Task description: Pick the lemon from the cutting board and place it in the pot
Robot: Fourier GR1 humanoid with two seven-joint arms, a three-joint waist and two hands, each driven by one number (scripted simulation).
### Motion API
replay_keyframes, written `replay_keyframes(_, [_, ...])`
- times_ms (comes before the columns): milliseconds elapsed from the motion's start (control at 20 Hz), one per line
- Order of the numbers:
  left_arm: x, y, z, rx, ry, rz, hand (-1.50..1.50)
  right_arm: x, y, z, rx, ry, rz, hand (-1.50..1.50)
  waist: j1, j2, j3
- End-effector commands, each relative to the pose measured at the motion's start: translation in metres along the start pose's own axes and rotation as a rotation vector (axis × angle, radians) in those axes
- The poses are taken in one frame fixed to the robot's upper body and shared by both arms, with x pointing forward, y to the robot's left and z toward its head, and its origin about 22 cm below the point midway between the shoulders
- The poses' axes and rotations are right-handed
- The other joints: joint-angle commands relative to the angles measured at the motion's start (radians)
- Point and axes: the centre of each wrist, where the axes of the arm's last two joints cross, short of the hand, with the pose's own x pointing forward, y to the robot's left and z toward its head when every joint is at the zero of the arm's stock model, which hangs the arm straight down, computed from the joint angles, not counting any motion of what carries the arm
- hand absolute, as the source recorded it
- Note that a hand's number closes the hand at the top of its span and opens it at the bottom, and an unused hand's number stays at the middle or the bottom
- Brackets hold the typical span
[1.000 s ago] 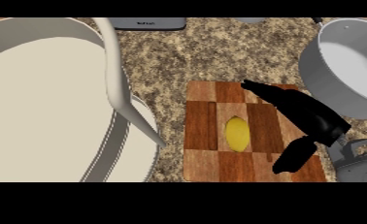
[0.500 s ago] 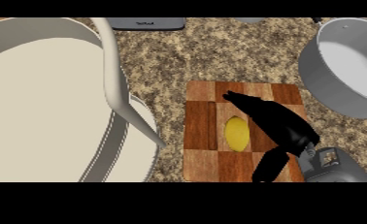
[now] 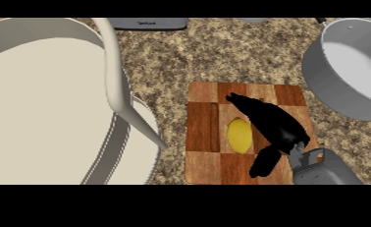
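Right hand over the cutting board, fingers spread open just right of the lemon; pot far right.

Right hand open beside the lemon on the cutting board, pot well apart.

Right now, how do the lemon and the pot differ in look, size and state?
The lemon is yellow and oval; the pot is grey and round, with a pale inside. The lemon is far smaller than the pot, which runs off the view's right edge. The lemon lies on the wooden cutting board with the right hand against its right side; the pot sits apart on the speckled counter, and nothing shows inside it.
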Motion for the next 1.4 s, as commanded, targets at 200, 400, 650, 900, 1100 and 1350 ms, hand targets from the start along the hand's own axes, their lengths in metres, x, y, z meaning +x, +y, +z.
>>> replay_keyframes(200, [0.017, -0.001, 0.007, 0.024, -0.073, 0.008, 0.00, -0.004, 0.019, -0.020, 0.007, 0.027, 0.027, -1.50, 0.005, -0.007, 0.011])
replay_keyframes(400, [-0.004, -0.003, -0.010, 0.025, -0.069, 0.000, 0.00, 0.000, 0.009, -0.028, -0.001, 0.037, 0.015, -1.50, 0.000, -0.006, 0.010])
replay_keyframes(650, [0.033, 0.007, 0.009, 0.007, -0.057, 0.004, 0.00, -0.012, 0.019, -0.031, 0.016, 0.028, 0.023, -1.50, 0.005, -0.008, 0.011])
replay_keyframes(900, [0.017, 0.014, -0.020, 0.023, -0.073, -0.002, 0.00, -0.016, 0.035, -0.028, 0.022, -0.076, 0.153, 1.50, -0.004, -0.006, 0.010])
replay_keyframes(1100, [0.009, 0.017, -0.006, 0.009, -0.082, 0.005, 0.00, -0.017, 0.035, -0.037, 0.038, -0.080, 0.135, 1.50, 0.001, -0.007, 0.010])
replay_keyframes(1350, [0.016, 0.010, 0.001, 0.027, -0.077, 0.003, 0.00, -0.021, 0.058, -0.040, 0.010, -0.105, 0.160, 1.50, 0.001, -0.008, 0.010])
